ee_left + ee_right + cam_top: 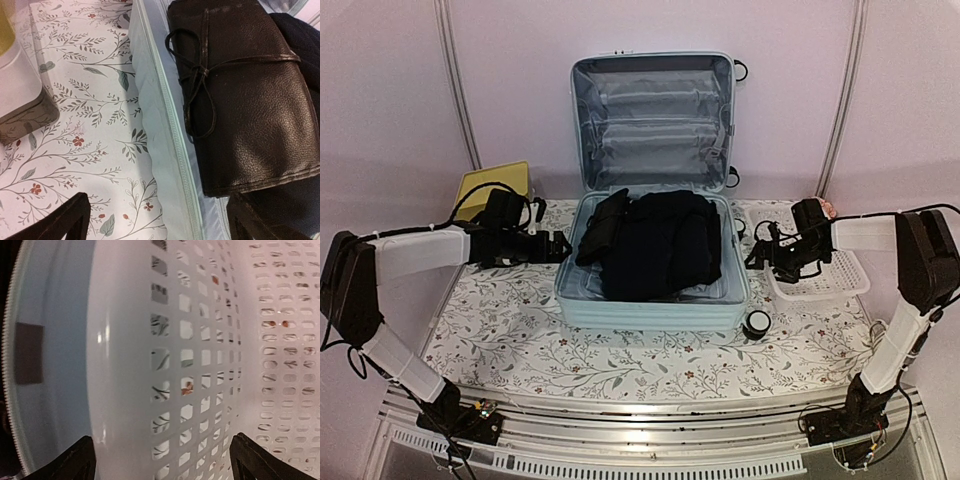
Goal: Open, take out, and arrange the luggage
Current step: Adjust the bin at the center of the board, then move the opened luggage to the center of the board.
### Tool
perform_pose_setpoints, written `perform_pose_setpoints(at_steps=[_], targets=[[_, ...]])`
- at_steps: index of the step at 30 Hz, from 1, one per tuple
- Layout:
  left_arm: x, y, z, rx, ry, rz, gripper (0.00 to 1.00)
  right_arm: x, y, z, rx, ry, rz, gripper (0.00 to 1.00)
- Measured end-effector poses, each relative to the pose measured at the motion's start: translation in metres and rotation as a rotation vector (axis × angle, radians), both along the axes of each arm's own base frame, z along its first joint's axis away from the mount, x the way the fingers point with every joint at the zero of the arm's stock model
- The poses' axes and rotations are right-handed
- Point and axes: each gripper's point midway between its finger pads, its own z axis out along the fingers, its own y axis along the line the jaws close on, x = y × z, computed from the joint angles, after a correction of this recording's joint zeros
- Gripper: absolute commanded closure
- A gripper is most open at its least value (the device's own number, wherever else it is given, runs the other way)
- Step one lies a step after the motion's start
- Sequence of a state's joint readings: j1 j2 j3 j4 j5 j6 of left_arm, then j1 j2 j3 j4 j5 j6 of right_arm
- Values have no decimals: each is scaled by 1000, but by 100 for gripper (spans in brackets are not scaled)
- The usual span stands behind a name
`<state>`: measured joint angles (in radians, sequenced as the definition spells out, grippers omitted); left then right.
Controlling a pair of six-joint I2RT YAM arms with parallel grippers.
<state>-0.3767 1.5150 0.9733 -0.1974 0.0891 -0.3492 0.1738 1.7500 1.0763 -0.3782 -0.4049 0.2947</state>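
— Left side first?
— Left hand (557,246) spread wide, empty, just beside the luggage (650,312) rim, aimed at the tied leather pouch (245,100).
— Luggage itself?
— Middle of the counter (500,335), lid up, dark clothes (665,245) inside. Opening done; unpacking stage, by the look.
— Right?
— Right hand (761,256) agape, empty, over the white basket (845,285); possibly touching its wall, hard to tell.
— Next?
— Right hand draws the basket left, up against the luggage.
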Motion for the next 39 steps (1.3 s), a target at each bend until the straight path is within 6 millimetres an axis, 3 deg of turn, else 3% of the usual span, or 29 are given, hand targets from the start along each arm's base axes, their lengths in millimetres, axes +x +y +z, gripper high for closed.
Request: perform_pose_setpoints(at_steps=[5, 10, 17, 24, 26, 34, 39], targets=[[0, 0, 0, -1, -1, -1, 3, 4, 30, 14, 164, -44, 46, 11], [-1, -1, -1, -3, 1, -3, 3, 6, 32, 18, 216, -36, 29, 11], [-2, -1, -4, -6, 1, -6, 3, 2, 28, 22, 234, -39, 21, 1], [-3, -3, 0, -21, -9, -13, 3, -5, 52, 88, 373, -195, 141, 1], [-3, -4, 0, -26, -8, -18, 3, -5, 54, 94, 386, -213, 153, 1], [-4, -4, 0, -28, -7, -21, 3, 17, 46, 60, 218, -129, 64, 1], [-3, -4, 0, -27, -7, -20, 4, 25, 59, 48, 103, -111, 73, 1]])
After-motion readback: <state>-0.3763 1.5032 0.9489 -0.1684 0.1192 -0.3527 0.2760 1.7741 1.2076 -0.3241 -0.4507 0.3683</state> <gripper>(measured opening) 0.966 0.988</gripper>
